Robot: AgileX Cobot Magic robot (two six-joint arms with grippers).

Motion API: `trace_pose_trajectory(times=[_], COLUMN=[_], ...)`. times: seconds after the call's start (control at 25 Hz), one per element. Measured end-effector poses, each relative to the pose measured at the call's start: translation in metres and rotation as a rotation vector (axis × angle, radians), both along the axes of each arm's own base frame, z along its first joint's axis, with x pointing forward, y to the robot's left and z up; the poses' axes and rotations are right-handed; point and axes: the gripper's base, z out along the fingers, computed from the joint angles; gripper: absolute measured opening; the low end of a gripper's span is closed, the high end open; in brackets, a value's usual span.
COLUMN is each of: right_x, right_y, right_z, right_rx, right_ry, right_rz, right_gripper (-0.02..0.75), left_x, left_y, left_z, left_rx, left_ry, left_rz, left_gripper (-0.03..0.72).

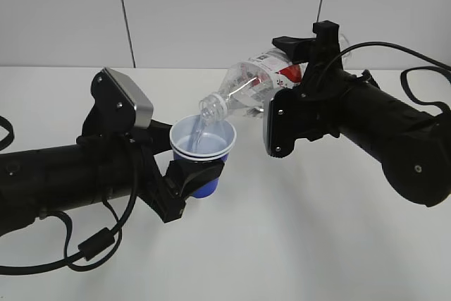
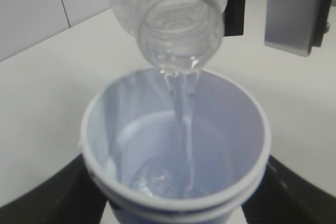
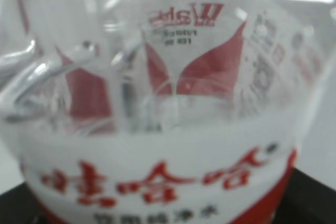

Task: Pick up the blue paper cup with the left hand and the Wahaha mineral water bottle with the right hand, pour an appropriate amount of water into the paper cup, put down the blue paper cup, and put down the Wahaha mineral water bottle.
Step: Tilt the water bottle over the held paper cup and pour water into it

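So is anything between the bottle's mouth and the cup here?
Only a thin stream of water. The Wahaha mineral water bottle, tilted in the right hand, has its open mouth just over the blue paper cup in the left hand; the water falls straight in.

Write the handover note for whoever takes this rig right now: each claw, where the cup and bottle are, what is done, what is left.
Left claw: shut on the blue cup, holding it upright above the table.
Right claw: shut on the water bottle, which is tilted with its open mouth just over the cup's rim.
Water: a thin stream runs from the bottle mouth into the cup; a shallow pool covers the cup's bottom.
Done: both picked up, pouring under way.
Left: stop the pour once there is enough water, tip the bottle upright, set the cup down, set the bottle down.
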Motion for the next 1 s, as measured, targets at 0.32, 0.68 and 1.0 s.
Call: trace_pose_trajectory(times=[0.32,0.68,1.0], right_x=[0.0000,0.0000,0.0000], right_y=[0.0000,0.0000,0.0000], right_z=[0.0000,0.0000,0.0000], right_rx=[-0.002,-0.004,-0.004], right_ry=[-0.001,-0.002,-0.002], right_rz=[0.000,0.000,0.000], right_gripper=[0.503,0.503,0.503], left_x=[0.0000,0.0000,0.0000], left_y=[0.0000,0.0001,0.0002], left_z=[0.0000,-0.0002,-0.0005], left_rx=[0.000,0.002,0.006], left_ry=[0.000,0.001,0.003], left_rz=[0.000,0.000,0.001], left_gripper=[0.535,0.535,0.535])
